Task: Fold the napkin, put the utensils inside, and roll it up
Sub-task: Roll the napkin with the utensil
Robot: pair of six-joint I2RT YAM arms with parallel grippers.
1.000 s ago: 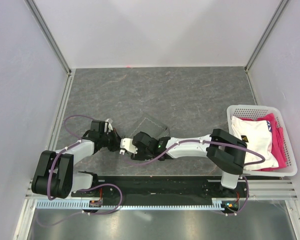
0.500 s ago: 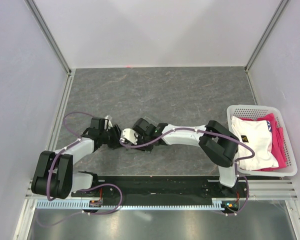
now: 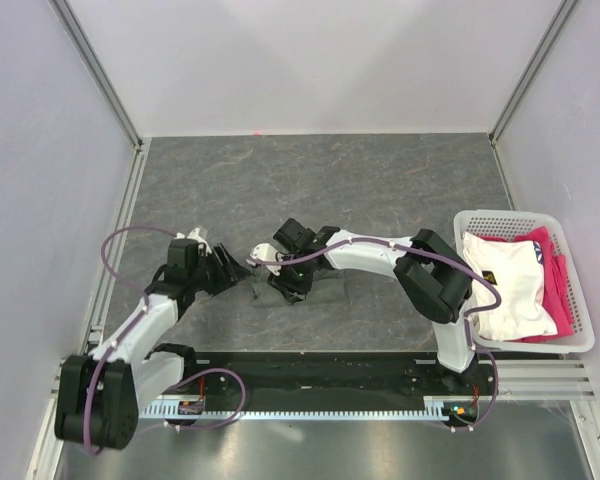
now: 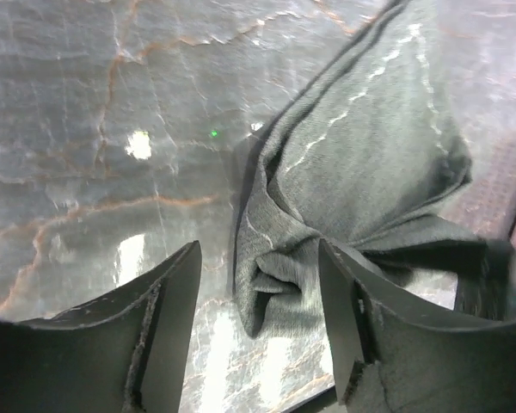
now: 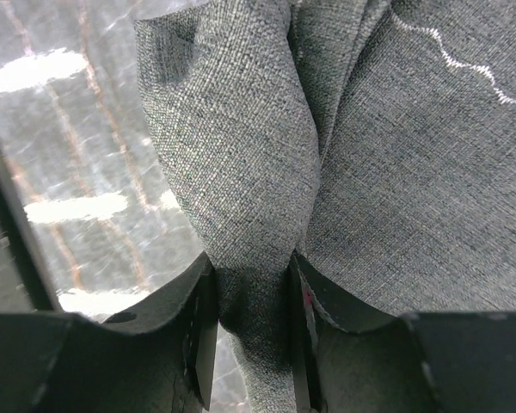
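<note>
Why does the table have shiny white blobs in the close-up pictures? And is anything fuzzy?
Left wrist view: the white blobs are light bouncing off the glossy table, and the napkin looks sharp. Right wrist view: there are bright streaks again, the table behind is blurry, and the napkin's weave is crisp. Top external view: the light is soft and even, with no strong glare on the table.
</note>
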